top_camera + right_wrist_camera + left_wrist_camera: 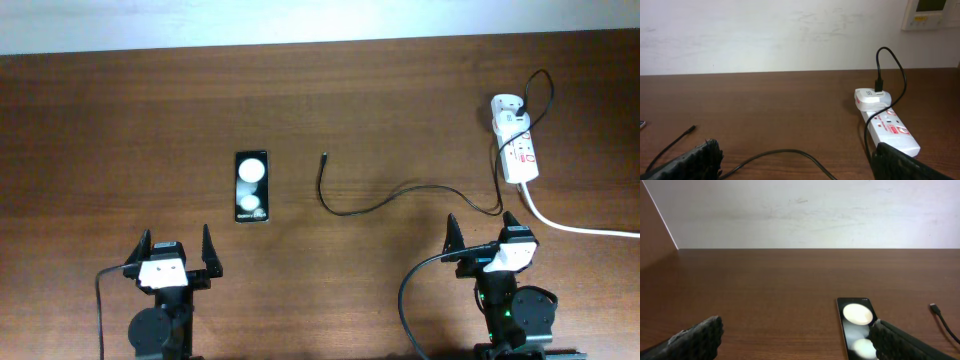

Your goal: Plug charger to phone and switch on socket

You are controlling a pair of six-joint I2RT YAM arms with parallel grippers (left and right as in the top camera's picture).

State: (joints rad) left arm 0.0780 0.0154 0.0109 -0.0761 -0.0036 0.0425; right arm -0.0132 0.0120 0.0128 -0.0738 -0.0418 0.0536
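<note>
Left claw: my left claw (176, 242) hangs at the near edge of the brown wooden table (120, 110), fingers spread wide, nothing between them. It sits here, I judge, so the phone lies ahead and to the right.
Right claw: my right claw (482, 228) hovers near right, fingers equally wide apart and empty, facing the power strip.
Phone: the small black rectangular phone (252, 187) with two white round spots lies flat, just beyond my left claw and slightly right of it, long side running near to far.
Charger: the long thin black charger cable (345, 213) lies loose on the table. Its small plug tip points far, right of the phone and apart from it, so it is not yet plugged in. The other end loops up into the adapter.
Socket: the white elongated power strip with red markings (519, 150) lies far right, a white adapter (872, 97) seated at its far end; switch state too small to tell.
Mains cord: the thick white cord (580, 228) trails off right.
Next, by my guess: tip first, then switch.
</note>
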